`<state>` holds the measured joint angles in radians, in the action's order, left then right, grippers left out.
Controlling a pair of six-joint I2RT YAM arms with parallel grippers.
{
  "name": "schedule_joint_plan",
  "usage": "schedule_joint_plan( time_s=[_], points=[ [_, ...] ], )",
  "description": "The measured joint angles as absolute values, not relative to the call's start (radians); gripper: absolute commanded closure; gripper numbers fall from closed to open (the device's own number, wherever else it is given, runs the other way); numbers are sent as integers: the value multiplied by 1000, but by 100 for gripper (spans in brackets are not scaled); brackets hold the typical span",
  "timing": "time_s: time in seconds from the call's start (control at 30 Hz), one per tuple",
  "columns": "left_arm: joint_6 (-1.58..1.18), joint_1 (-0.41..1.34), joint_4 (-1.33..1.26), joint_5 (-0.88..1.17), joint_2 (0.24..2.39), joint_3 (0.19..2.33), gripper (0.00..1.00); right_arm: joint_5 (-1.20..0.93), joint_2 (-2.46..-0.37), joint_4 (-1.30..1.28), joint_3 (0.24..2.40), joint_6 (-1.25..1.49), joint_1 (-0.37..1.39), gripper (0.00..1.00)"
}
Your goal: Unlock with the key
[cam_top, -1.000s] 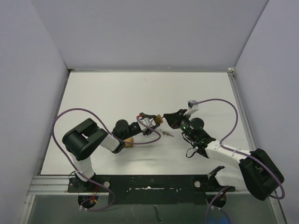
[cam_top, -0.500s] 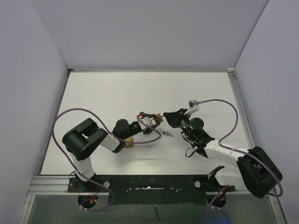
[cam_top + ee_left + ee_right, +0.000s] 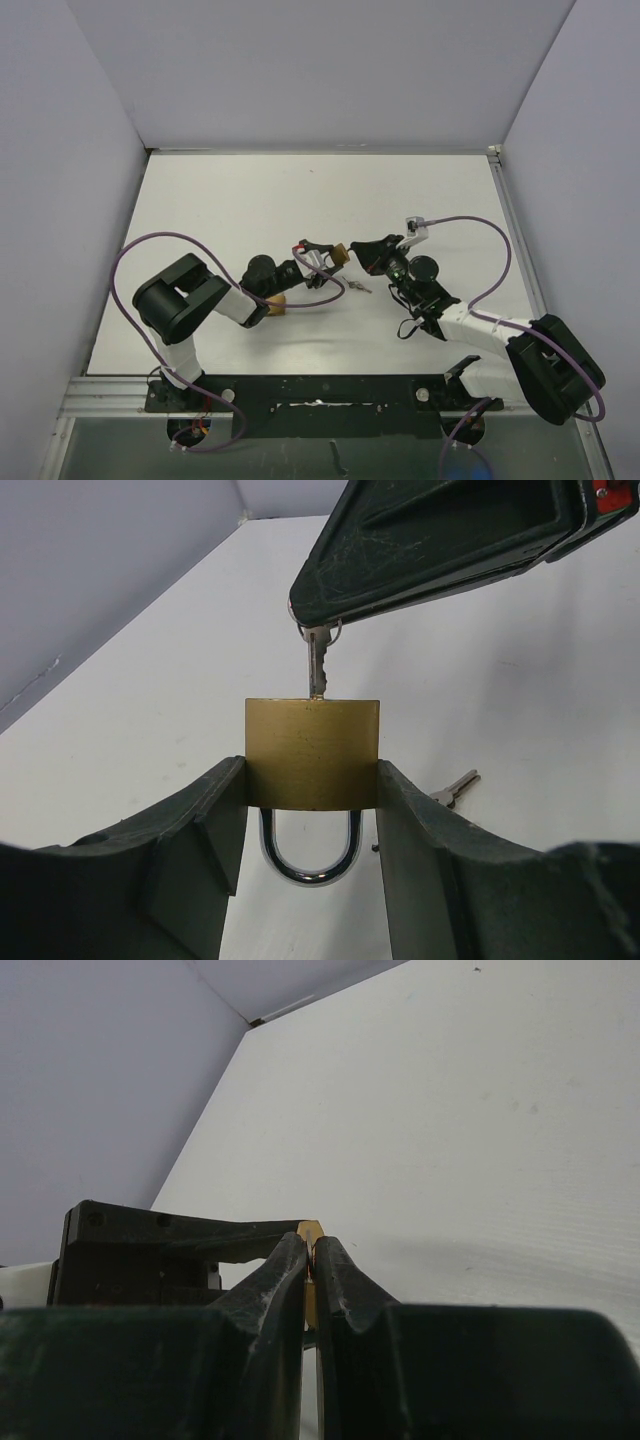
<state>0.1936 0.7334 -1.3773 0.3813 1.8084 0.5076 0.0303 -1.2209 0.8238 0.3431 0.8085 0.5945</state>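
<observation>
**Top view.** The left claw (image 3: 322, 262) and right claw (image 3: 366, 252) meet tip to tip over the middle of the white surface (image 3: 300, 190). Between them sits the padlock (image 3: 340, 255), seen here as a small brass block raised off the surface. A spare key (image 3: 360, 287) lies flat just near of the claws, apart from both.

**Left wrist view.** The left claw (image 3: 310, 780) stands partly open, its two dark fingers (image 3: 205, 825) pressed against the opposite sides of the padlock (image 3: 313, 752). The body is a plain, brushed brass rectangle, held level. Its silver shackle (image 3: 310, 858) loops toward the camera in a closed U, both legs in the body. The key (image 3: 319, 665) is silver and narrow. It stands square to the far face of the body, its tip meeting that face at the centre; how deep it sits cannot be told. The head of the key, with a thin wire ring (image 3: 325, 632), is hidden in the tip of the right claw (image 3: 312, 615). The spare key (image 3: 455, 788) shows on the surface beyond the right-hand finger.

**Right wrist view.** The right claw (image 3: 310, 1260) is all but closed, its fingers (image 3: 275, 1280) nearly touching and pinching the key, which is hidden between them. A sliver of brass (image 3: 311, 1228) shows just past the tips, against the dark left claw (image 3: 150, 1250).
</observation>
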Motion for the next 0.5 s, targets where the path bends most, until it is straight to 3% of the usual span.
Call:
schedule_joint_plan(
  time_s=[0.5],
  points=[
    [134, 711, -1363, 452, 1765, 527, 100, 13, -1174, 895, 313, 771, 590, 100]
  ],
)
